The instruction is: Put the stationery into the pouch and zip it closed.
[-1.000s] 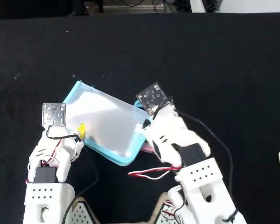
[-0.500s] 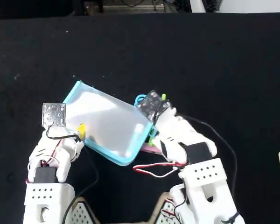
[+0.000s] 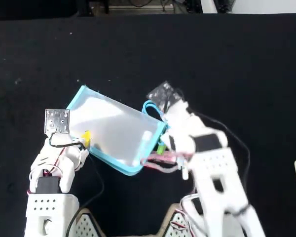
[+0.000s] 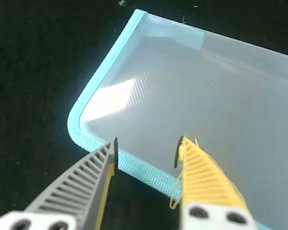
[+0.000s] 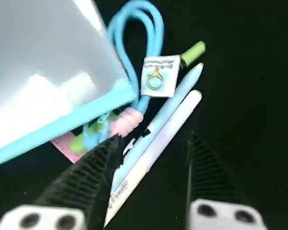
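At the bench's centre, the high view shows the pouch lying flat, the pens just beside its 4 o'clock corner and the left end effector at its 8 o'clock edge. In the left wrist view, that end effector stands open astride the turquoise edge, holding nothing; pinching there would anchor the pouch. In the right wrist view, the right end effector gapes wide and empty over the white pen and blue pen. It should centre one pen before closing and avoid the strap.

Translucent blue-edged pouch lies flat; pens beside its corner
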### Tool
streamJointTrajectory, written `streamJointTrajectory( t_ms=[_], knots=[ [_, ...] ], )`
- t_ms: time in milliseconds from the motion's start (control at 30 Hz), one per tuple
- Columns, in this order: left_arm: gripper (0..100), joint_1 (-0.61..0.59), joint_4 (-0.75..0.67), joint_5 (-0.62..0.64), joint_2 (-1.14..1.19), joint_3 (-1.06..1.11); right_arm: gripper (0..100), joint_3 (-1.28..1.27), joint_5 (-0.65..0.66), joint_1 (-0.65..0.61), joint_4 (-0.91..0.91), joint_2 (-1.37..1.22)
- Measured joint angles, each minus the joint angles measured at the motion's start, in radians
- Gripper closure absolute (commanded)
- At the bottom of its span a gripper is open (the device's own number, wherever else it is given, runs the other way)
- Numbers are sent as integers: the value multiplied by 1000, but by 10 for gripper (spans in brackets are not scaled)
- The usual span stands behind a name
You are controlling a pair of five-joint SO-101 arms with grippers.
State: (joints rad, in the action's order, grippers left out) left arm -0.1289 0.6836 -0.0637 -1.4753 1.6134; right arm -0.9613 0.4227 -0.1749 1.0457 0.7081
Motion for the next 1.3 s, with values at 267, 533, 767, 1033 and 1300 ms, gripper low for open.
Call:
streamJointTrajectory(
  t_ms=[267,533,767,1033,1300],
  knots=[
    [784,0,0,0,0,0,794,61,390,32,11,-199],
    [784,0,0,0,0,0,793,44,635,31,12,-173],
    [784,0,0,0,0,0,793,-48,666,-101,-6,-98],
    [784,0,0,0,0,0,797,-221,667,-129,-238,-49],
    [784,0,0,0,0,0,972,-209,631,-129,-267,-48]
  ],
)
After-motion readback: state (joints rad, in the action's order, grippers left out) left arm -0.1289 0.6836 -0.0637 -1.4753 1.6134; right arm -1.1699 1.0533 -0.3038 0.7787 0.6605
